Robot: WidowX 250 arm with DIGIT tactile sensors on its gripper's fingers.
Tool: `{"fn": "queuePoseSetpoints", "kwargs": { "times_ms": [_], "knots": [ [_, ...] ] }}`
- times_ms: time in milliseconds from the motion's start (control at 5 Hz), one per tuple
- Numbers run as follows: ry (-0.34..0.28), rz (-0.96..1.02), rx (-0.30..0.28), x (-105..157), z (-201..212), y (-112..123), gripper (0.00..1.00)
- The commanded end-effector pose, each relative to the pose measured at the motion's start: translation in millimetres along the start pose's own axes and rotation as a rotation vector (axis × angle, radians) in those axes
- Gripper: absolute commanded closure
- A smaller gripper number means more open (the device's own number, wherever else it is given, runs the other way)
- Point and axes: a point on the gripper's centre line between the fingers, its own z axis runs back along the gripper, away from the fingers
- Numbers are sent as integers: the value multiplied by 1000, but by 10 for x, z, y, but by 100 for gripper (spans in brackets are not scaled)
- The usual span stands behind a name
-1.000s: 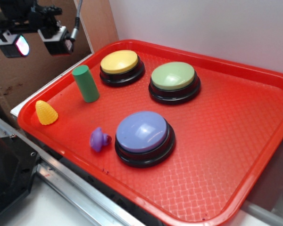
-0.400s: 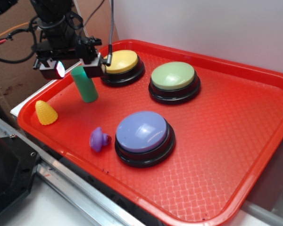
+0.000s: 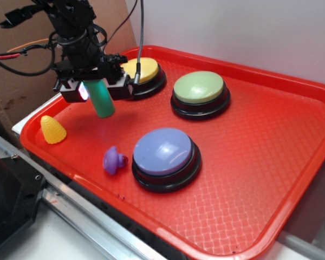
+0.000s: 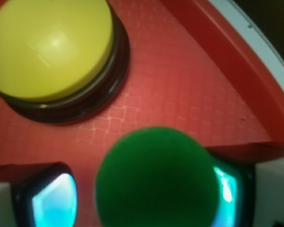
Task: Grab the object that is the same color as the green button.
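The pincer (image 3: 96, 89) sits low over the green cylinder (image 3: 102, 102), its fingers spread, one on each side of the cylinder's top. In the wrist view the cylinder's round top (image 4: 156, 177) fills the gap between the two pads (image 4: 54, 201), though contact cannot be told. The cylinder stands slightly tilted on the red tray (image 3: 271, 162), beside the yellow button (image 3: 142, 69). The green button (image 3: 199, 88) lies further right. A yellow cone (image 3: 53, 129) sits near the tray's left edge.

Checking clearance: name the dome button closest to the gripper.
The yellow button, at the tray's back left beside the gripper; the green and lavender ones sit farther off.
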Motion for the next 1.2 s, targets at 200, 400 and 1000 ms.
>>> {"fn": "queuePoseSetpoints", "kwargs": {
  "times_ms": [200,400,1000],
  "knots": [
    [-59,-5,16,132,152,23,100],
    [17,-156,2,109,540,-74,100],
    [80,-343,-172,-209,1600,-494,100]
  ]
}}
